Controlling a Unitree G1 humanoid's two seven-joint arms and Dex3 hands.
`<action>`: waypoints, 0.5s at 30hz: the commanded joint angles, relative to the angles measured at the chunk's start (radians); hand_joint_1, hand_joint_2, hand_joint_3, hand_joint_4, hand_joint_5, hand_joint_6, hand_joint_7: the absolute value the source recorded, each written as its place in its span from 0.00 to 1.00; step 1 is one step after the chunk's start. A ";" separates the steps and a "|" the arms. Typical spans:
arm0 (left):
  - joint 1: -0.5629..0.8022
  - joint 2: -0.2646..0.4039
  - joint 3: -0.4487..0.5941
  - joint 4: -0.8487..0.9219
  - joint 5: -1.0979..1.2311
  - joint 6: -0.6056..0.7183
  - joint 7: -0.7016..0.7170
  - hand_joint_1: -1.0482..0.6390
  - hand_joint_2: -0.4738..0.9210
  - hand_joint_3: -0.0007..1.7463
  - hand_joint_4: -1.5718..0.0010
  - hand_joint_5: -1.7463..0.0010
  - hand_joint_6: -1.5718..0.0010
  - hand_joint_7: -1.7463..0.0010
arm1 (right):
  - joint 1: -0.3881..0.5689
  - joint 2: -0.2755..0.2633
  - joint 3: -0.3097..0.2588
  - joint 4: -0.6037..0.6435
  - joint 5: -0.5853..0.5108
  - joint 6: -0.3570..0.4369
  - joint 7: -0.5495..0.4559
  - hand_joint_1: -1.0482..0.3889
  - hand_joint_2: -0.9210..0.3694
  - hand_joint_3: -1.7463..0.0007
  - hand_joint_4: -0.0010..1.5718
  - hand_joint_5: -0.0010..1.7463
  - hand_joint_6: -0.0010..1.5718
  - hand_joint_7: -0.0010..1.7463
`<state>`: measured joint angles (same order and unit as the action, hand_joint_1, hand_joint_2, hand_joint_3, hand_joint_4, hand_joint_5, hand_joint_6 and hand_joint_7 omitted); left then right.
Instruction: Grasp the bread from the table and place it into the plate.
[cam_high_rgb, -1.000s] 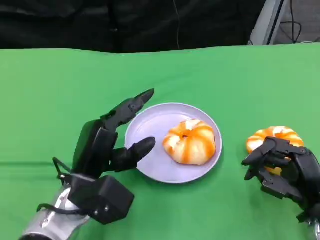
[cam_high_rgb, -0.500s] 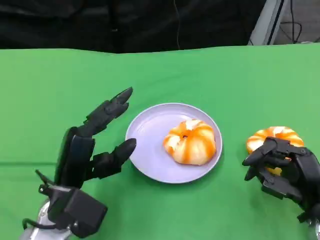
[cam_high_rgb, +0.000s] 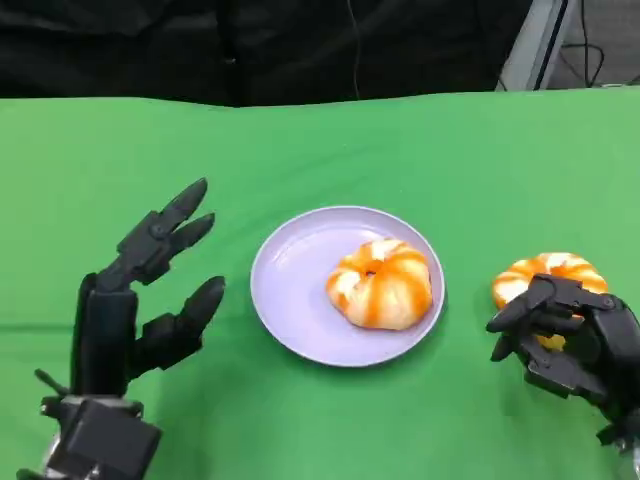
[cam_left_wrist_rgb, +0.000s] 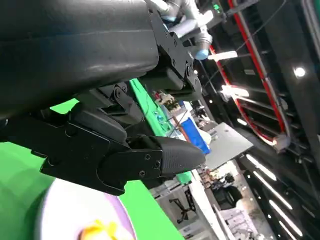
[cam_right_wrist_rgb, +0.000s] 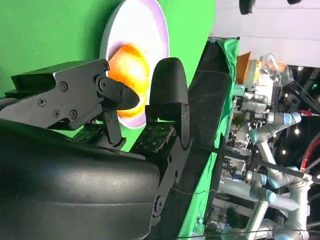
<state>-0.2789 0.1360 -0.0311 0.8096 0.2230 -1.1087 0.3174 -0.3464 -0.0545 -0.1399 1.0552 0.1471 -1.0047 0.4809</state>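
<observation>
Bread (cam_high_rgb: 381, 283): one orange-striped bun is seen in the head view on the lilac plate (cam_high_rgb: 290, 300); a second bun (cam_high_rgb: 548, 272) lies right of it on the green table (cam_high_rgb: 400, 140), under the curled right hand (cam_high_rgb: 570, 335), grasp unclear. Left hand (cam_high_rgb: 140, 290): fingers spread, nothing held. Left wrist view: plate rim (cam_left_wrist_rgb: 55, 200) past dark fingers (cam_left_wrist_rgb: 165, 157). Right wrist view: bun on plate (cam_right_wrist_rgb: 132, 67).

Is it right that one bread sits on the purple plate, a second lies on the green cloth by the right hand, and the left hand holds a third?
Not quite. The head view shows the left hand holding nothing, fingers spread. The bread on the plate, purple plate and second bread by the right hand are as stated.
</observation>
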 joint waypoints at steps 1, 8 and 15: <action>0.015 0.019 0.028 0.017 0.001 -0.033 -0.012 0.23 1.00 0.30 0.52 0.99 0.67 1.00 | -0.002 -0.017 -0.014 0.004 0.018 0.006 0.008 0.77 0.07 0.62 0.54 0.80 0.58 0.55; 0.050 0.000 0.041 0.030 -0.185 -0.061 -0.159 0.22 1.00 0.28 0.53 1.00 0.68 1.00 | -0.003 -0.022 -0.020 0.006 0.026 0.005 0.021 0.78 0.07 0.62 0.54 0.80 0.58 0.54; 0.084 -0.023 0.066 0.010 -0.334 -0.051 -0.309 0.24 1.00 0.27 0.54 1.00 0.68 1.00 | -0.006 -0.023 -0.024 0.006 0.031 0.018 0.032 0.77 0.07 0.63 0.54 0.79 0.58 0.54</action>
<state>-0.2072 0.1138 0.0143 0.8280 -0.0729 -1.1551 0.0458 -0.3466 -0.0577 -0.1547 1.0577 0.1643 -1.0003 0.5065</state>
